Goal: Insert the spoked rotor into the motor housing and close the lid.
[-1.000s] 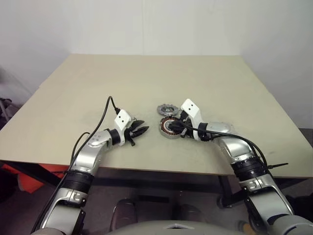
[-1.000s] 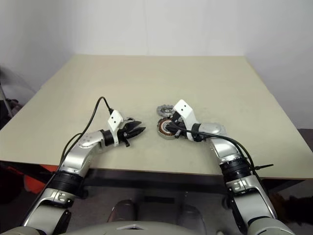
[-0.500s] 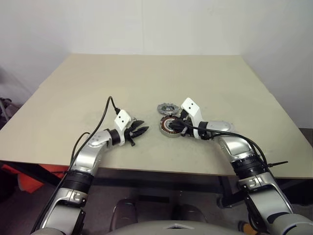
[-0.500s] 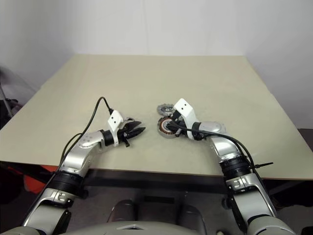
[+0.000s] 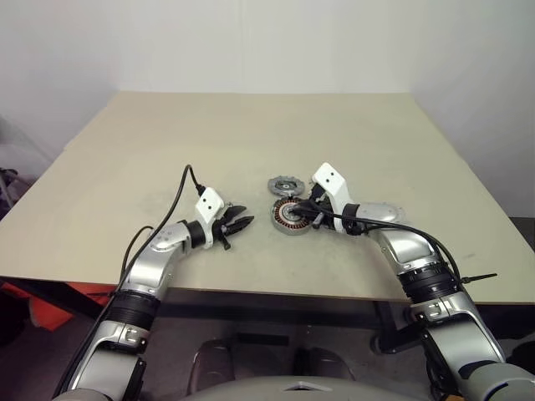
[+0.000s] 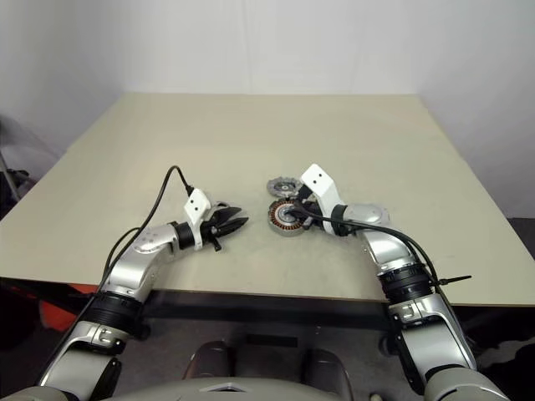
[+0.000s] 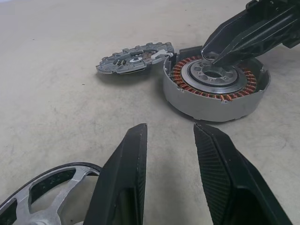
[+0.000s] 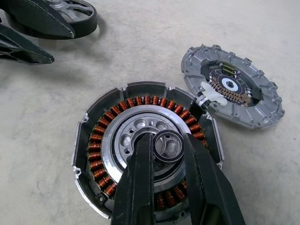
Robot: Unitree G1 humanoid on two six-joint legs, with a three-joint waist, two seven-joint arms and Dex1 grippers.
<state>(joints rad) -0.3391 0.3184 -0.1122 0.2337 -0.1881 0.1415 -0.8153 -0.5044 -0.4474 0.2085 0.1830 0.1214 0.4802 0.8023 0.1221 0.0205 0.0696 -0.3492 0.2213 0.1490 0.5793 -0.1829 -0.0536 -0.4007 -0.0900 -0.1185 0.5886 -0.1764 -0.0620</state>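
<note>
**Claw meets motor hub near desk's front edge**

Head view: on the beige desk (image 5: pixel 251 134), the motor housing (image 5: pixel 288 216) sits toward the front edge, a notched grey disc (image 5: pixel 284 185) just behind it. The right claw (image 5: pixel 311 214) reaches over the housing; the left claw (image 5: pixel 242 222) hangs apart.

Left wrist: left claw (image 7: pixel 171 140) partly open, empty; the spoked rotor (image 7: pixel 47 190) lies beside it.

Right wrist: right claw (image 8: pixel 168 145) pinches a small dark ring (image 8: pixel 168 146) over the silver hub.

The right tool (image 5: pixel 308 214) has been shifted slightly toward the right of the frame over the motor housing (image 5: pixel 290 215).
</note>
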